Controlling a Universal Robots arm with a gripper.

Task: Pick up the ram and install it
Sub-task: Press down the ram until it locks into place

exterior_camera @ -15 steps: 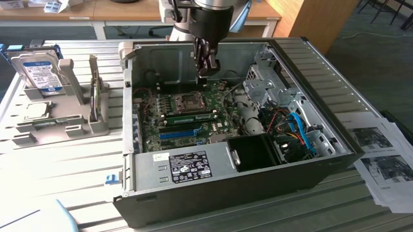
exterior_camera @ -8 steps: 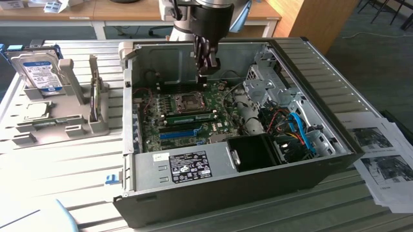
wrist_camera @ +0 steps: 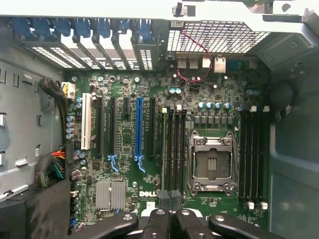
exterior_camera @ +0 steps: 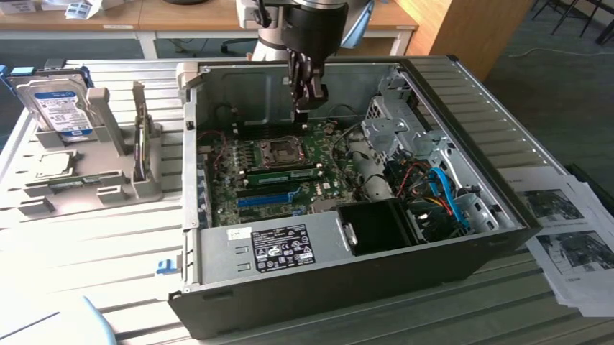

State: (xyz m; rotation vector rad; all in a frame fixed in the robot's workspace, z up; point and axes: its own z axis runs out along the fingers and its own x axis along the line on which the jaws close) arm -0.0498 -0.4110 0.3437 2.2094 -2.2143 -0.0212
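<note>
Fingers (wrist_camera: 158, 221) of the gripper (wrist_camera: 170, 201) are pressed together with no gap showing between them, and I see nothing clamped in them; in the exterior view the gripper (exterior_camera: 305, 106) hangs inside the open computer case (exterior_camera: 479, 115), above the motherboard (wrist_camera: 219, 97) and toward the case's back wall.

Below them, the ram (exterior_camera: 278, 173) appears to stand already in a memory slot just beside the processor socket (wrist_camera: 212, 162), on the side nearer the blue slot (wrist_camera: 138, 129); in the wrist view it reads as a thin green edge (wrist_camera: 163, 149) along the outermost slot of that bank.

Its long axis runs parallel to the other slots, and in the exterior view from the exterior view's left to the exterior view's right; judging from the wrist view, the closed fingertips sit over one end of that slot bank, almost in line with the stick, so the ram stretches away from them along its own length; whether they touch it I cannot tell.

Counted: one arm with one gripper; one ram that I can make out on the board; one processor socket, with a slot bank on each side; one long blue slot; one hard drive (exterior_camera: 56, 108) propped in a grey holder on the table, outside the case at the exterior view's left.
</note>
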